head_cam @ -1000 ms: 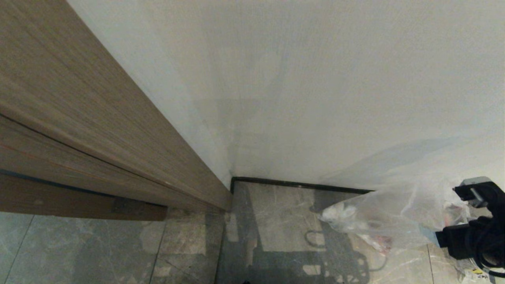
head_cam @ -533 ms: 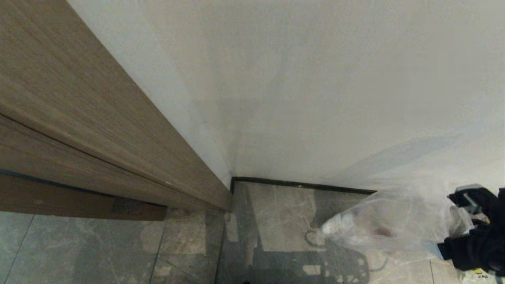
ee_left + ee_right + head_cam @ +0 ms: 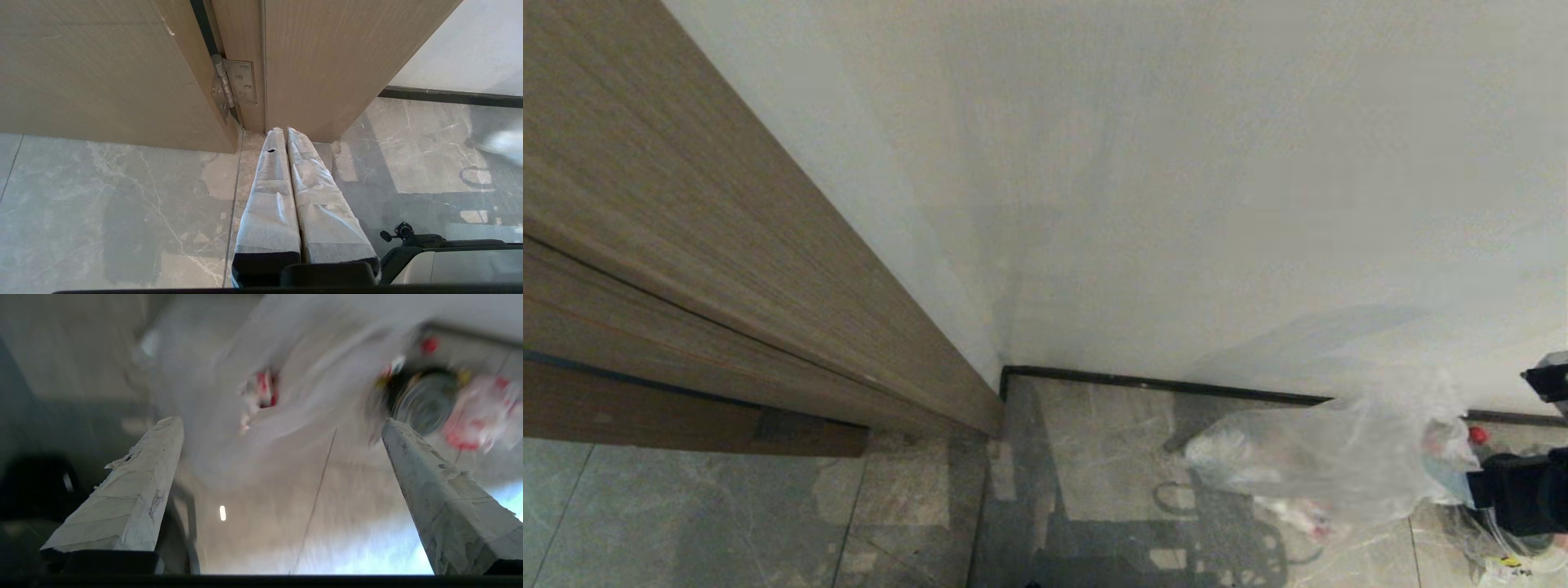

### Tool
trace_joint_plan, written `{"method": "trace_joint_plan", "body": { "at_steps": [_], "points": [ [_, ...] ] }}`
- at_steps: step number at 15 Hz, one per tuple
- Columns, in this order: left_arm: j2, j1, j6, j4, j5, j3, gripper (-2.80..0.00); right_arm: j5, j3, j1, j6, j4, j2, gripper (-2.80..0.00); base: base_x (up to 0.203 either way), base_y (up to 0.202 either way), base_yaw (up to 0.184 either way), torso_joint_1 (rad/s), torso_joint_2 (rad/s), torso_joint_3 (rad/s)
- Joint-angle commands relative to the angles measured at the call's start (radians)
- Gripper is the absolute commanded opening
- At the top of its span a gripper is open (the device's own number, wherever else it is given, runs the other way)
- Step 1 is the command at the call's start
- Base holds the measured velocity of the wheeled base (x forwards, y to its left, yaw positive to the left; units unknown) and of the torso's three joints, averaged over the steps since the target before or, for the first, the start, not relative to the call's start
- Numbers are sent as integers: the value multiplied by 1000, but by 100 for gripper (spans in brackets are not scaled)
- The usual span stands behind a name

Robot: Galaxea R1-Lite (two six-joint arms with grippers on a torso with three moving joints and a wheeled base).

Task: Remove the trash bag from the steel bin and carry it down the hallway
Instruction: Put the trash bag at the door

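The clear, crinkly trash bag [image 3: 1331, 457] lies slumped on the hallway's glossy marble tiles [image 3: 1094, 457] by the black baseboard, with pale scraps showing through it. My right arm [image 3: 1523, 494] is at the far right edge of the head view, beside the bag. In the right wrist view my right gripper [image 3: 280, 421] is open, its fingers spread wide with nothing between them, and the bag [image 3: 286, 375] lies blurred beyond the tips. My left gripper [image 3: 284, 130] is shut and empty, pointing at the foot of a wooden door frame. The steel bin is out of view.
A white wall [image 3: 1176, 204] closes the corner ahead, and a wooden door frame [image 3: 727, 269] runs along the left. A door hinge [image 3: 235, 83] sits just past the left gripper. Other litter with red print [image 3: 478, 416] lies right of the bag. My base [image 3: 449, 253] shows low.
My right arm has pulled back toward the right edge of the head view. The trash bag still lies on the floor in about the same place.
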Motion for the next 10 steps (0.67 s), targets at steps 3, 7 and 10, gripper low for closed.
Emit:
{"method": "trace_joint_plan", "body": {
  "at_steps": [3, 7, 10],
  "points": [
    [0, 0, 0, 0, 1, 0, -280, 8, -5, 1, -5, 0, -173, 0, 0, 0, 0, 0, 0, 0],
    [0, 0, 0, 0, -1, 0, -280, 0, 24, -1, 50, 30, -278, 0, 0, 0, 0, 0, 0, 0],
    [0, 0, 0, 0, -1, 0, -280, -1, 66, -2, 67, 123, -441, 0, 0, 0, 0, 0, 0, 0]
  ]
}}
